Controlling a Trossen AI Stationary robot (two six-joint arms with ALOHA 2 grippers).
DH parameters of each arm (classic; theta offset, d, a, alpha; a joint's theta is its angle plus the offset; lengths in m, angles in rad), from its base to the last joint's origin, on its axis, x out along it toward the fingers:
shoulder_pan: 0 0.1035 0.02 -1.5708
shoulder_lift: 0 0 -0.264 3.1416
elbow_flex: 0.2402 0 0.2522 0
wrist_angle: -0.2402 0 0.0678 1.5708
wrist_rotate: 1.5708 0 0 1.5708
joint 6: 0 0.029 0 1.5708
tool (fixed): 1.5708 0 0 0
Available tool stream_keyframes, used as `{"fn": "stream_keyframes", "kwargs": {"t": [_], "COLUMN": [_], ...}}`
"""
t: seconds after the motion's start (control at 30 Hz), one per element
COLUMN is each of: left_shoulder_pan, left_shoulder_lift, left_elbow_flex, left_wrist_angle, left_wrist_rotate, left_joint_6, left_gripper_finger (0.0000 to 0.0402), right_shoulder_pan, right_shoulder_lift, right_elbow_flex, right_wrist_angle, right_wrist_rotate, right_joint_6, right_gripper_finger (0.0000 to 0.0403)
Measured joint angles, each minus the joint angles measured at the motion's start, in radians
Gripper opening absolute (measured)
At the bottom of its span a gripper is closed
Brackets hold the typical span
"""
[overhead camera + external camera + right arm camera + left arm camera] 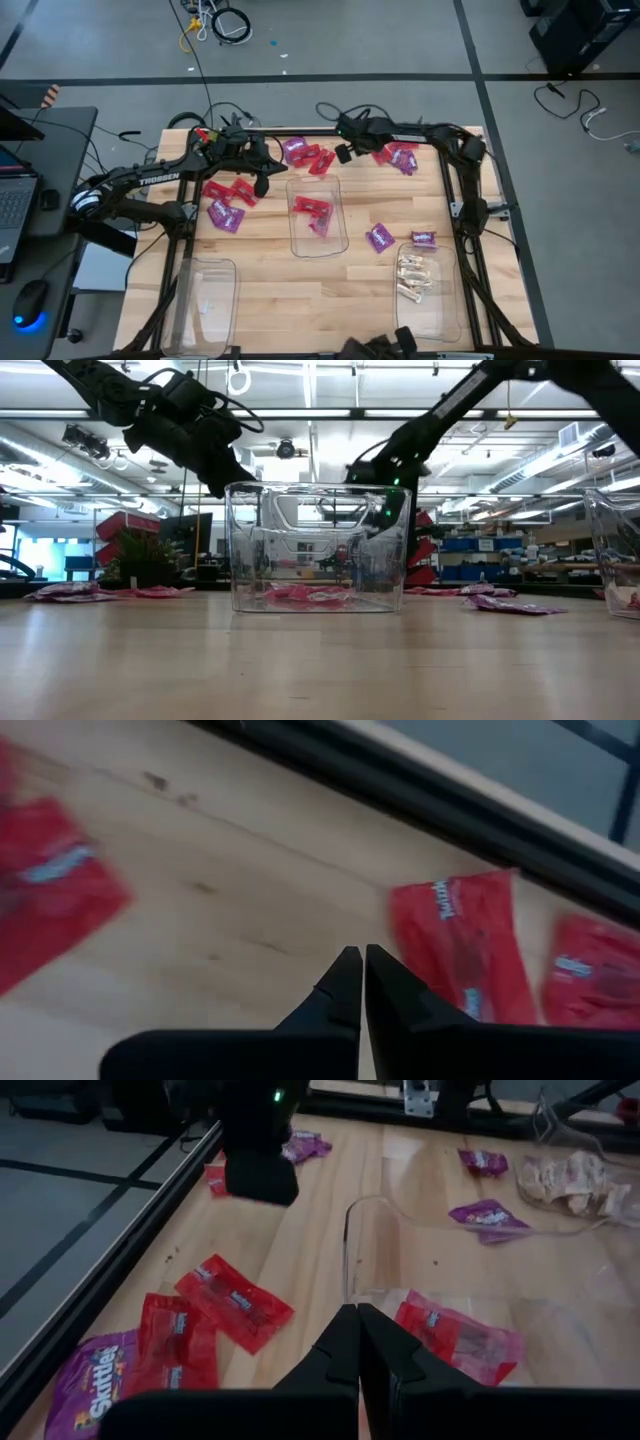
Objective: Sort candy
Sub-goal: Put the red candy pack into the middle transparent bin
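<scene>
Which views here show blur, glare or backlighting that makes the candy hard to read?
Right wrist view: the red packet at one edge is smeared, while another red packet stays readable. Low view: bright ceiling lights leave both arms as silhouettes, and the clear bin shows reflections. High and left wrist views: evenly lit, candy legible.

Taking the middle bin (316,250) as landmark: shiny red packets (311,207) lie flat inside it, around the middle of its length. More red packets (231,191) lie loose just to its left, with a purple packet (224,215) beside them. Beyond its far end a mixed cluster of purple and red packets (306,156) rests on the wood, and another such cluster (397,157) lies far-right. Two purple packets (379,238) lie right of it, and farther right are whitish-cream pieces (414,276) piled together.
</scene>
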Motion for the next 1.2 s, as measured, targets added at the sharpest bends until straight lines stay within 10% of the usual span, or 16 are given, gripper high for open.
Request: {"fn": "stream_keyframes", "kwargs": {"t": [0.4, 1.2], "left_shoulder_pan": [0.001, 0.001], "left_shoulder_lift": [0.0, 0.0], "left_elbow_flex": [0.0, 0.0], "left_wrist_angle": [-0.021, -0.021], "left_wrist_rotate": [-0.04, -0.072], "left_joint_6": [0.026, 0.018], "left_gripper_finger": [0.0, 0.0], "right_shoulder_pan": [-0.011, -0.065], "right_shoulder_lift": [0.106, 0.108], "right_elbow_flex": [0.082, 0.095], "right_wrist_angle": [-0.196, -0.316], "right_wrist_rotate": [0.184, 0.077], "right_joint_6": [0.075, -0.191], "right_gripper_finger": [0.0004, 0.0]}}
